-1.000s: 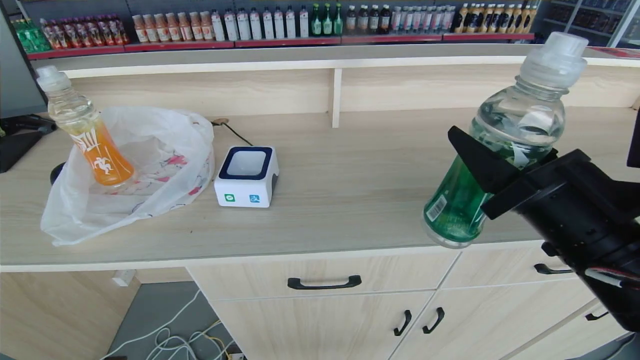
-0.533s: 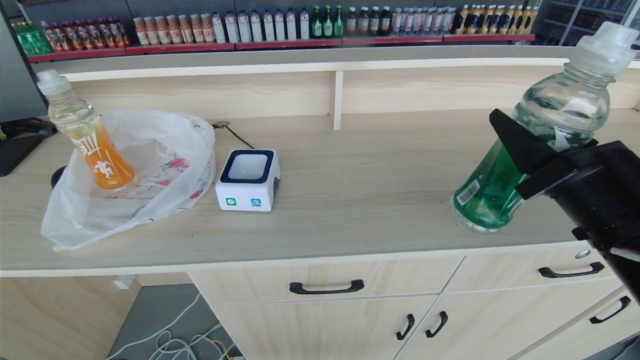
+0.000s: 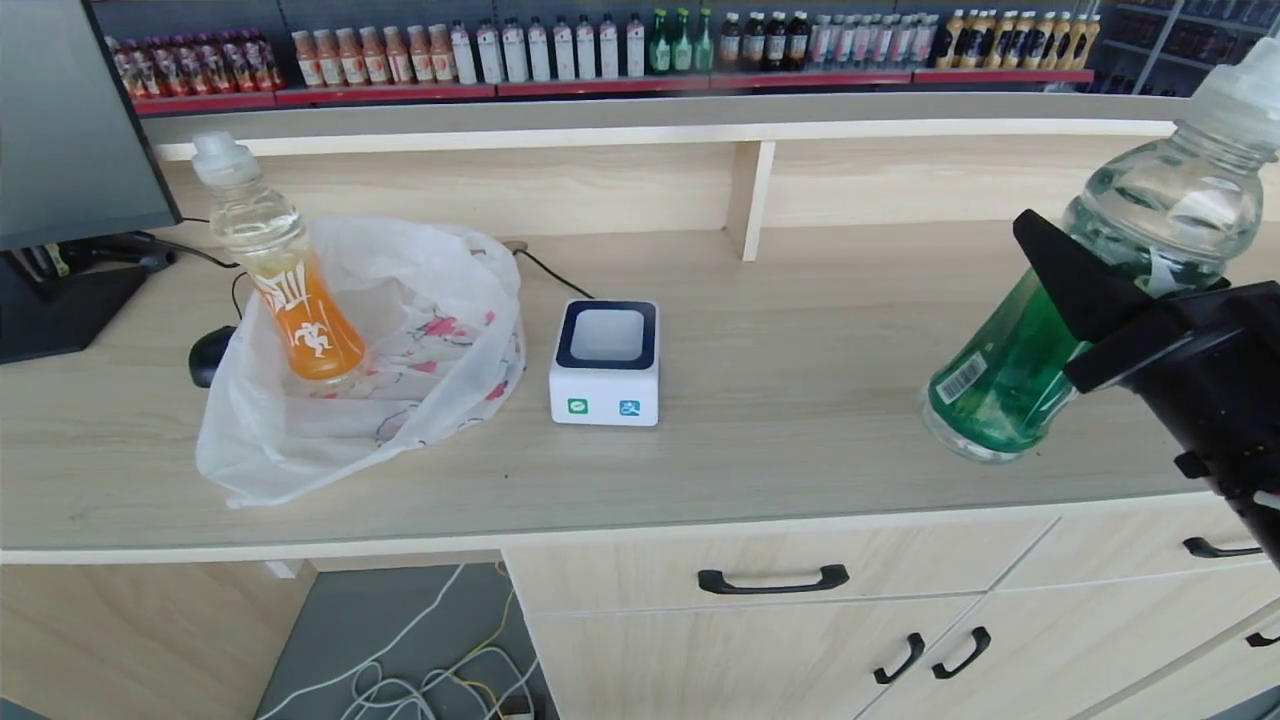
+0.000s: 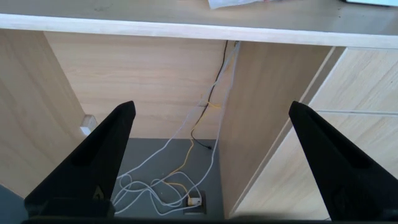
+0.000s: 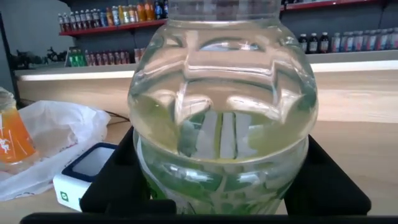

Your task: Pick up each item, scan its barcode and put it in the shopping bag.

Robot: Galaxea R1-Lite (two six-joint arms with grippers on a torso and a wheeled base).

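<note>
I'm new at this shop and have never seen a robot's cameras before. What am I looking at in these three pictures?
It is a two-armed robot at a wooden checkout counter. The wide picture comes from a camera on its head, looking down. There its right gripper is shut on a green bottle, held tilted at the counter's right end. On the counter stand a small white scanner and, to its left, an open plastic bag with an orange bottle standing in it. The close-up of the green bottle comes from the right wrist camera. The last comes from the left wrist: the left gripper, open and empty, is out in front of the counter's edge, higher than its top, above loose cables on the floor.
</note>
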